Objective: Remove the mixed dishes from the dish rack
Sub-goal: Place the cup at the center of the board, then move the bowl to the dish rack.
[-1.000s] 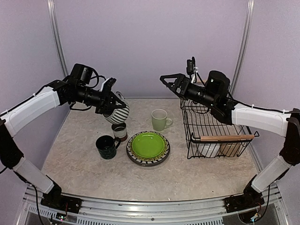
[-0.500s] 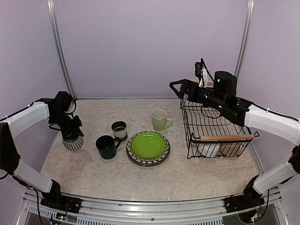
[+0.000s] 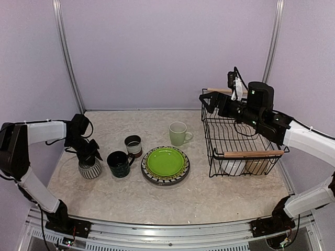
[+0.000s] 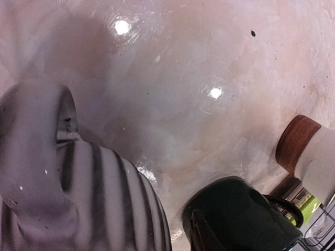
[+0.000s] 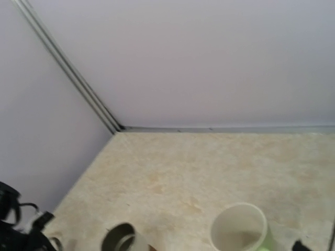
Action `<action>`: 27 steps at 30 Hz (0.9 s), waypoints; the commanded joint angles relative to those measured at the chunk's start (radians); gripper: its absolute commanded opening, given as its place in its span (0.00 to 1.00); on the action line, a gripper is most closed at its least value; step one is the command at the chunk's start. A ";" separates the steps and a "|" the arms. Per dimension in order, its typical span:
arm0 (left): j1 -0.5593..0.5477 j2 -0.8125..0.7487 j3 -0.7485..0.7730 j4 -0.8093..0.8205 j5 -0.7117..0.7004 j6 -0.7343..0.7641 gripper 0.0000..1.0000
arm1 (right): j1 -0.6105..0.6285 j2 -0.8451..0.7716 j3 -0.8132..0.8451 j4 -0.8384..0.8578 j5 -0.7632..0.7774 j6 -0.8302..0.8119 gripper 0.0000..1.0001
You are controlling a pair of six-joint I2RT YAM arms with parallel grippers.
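Note:
The striped cup (image 3: 90, 169) stands on the table, left of the dark teal mug (image 3: 119, 163). My left gripper (image 3: 87, 156) sits on the cup's rim. In the left wrist view its dark finger (image 4: 203, 236) stands a small gap off the striped cup (image 4: 112, 201) wall, so the jaws are slightly open. The dish rack (image 3: 220, 137) at the right holds a white bowl (image 3: 233, 167) and a yellowish plate (image 3: 256, 166). My right gripper (image 3: 206, 99) hovers open and empty over the rack's far left corner.
A brown-white mug (image 3: 133, 145) and a pale green mug (image 3: 178, 133) stand mid-table. A lime-green plate (image 3: 165, 161) lies on a striped plate (image 3: 166, 181). The right wrist view shows the pale green mug (image 5: 239, 230) and the back wall's corner.
My left arm carried the striped cup down and leftward, set it on the table beside the dark teal mug, and loosened its jaws. The right arm drew back to the right, over the rack.

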 commanded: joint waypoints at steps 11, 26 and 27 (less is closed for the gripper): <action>-0.004 -0.210 -0.008 0.004 -0.048 0.052 0.60 | 0.002 0.039 0.187 -0.499 0.241 -0.152 1.00; -0.176 -0.306 0.460 -0.103 -0.010 0.265 0.98 | -0.196 0.202 0.386 -1.094 0.405 -0.228 0.93; -0.207 -0.292 0.491 -0.095 0.008 0.267 0.98 | -0.215 0.202 0.387 -1.108 0.385 -0.239 0.90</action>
